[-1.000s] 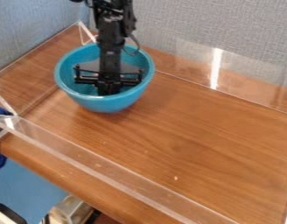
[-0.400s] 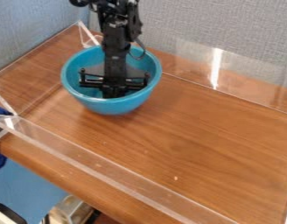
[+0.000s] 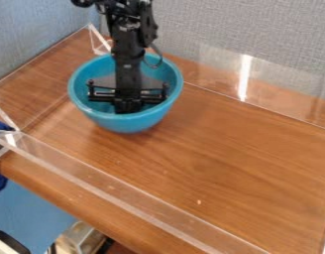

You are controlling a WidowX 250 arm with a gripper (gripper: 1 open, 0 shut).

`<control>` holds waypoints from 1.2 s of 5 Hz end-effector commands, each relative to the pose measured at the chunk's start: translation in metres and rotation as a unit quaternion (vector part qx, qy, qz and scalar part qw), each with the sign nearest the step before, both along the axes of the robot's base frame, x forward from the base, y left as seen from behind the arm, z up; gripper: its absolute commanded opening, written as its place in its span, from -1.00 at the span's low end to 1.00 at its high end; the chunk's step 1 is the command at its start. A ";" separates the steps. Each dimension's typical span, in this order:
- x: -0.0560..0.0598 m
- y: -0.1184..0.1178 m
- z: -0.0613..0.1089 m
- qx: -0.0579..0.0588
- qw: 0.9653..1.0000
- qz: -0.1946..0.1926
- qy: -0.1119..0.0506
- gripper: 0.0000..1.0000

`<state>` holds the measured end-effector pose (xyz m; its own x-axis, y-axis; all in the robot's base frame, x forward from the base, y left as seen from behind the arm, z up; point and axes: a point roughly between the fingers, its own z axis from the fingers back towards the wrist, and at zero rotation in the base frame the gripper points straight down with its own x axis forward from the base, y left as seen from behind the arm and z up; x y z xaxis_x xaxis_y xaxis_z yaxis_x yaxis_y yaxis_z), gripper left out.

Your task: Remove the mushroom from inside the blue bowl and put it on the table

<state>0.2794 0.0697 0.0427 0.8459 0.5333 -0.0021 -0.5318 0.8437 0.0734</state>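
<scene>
Hand down inside the blue bowl, mushroom hidden from me.

I could not make out the mushroom at all; if it was in the blue bowl (image 3: pixel 126 97), it sat under the arm, so I judged it lay directly below or between the fingers, though I could not tell whether it was gripped or how its stem ran. The hand (image 3: pixel 127 95) pointed straight down into the bowl's middle with its jaws drawn narrow, nearly closed. The bowl stood on the surface (image 3: pixel 218 149) at the far left corner, near the clear acrylic wall (image 3: pixel 245 71). I read no brands, labels or writing anywhere.
</scene>
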 end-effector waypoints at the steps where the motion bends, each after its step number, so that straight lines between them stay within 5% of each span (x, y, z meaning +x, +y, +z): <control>1: 0.005 0.008 0.015 0.005 0.999 0.022 -0.025 -1.00; 3: 0.010 0.015 0.015 0.003 0.998 0.056 -0.029 -1.00; 6: 0.021 0.005 0.047 0.001 0.997 0.069 -0.035 -1.00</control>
<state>0.2907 0.0749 0.0645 0.7601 0.6494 -0.0220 -0.6465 0.7592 0.0748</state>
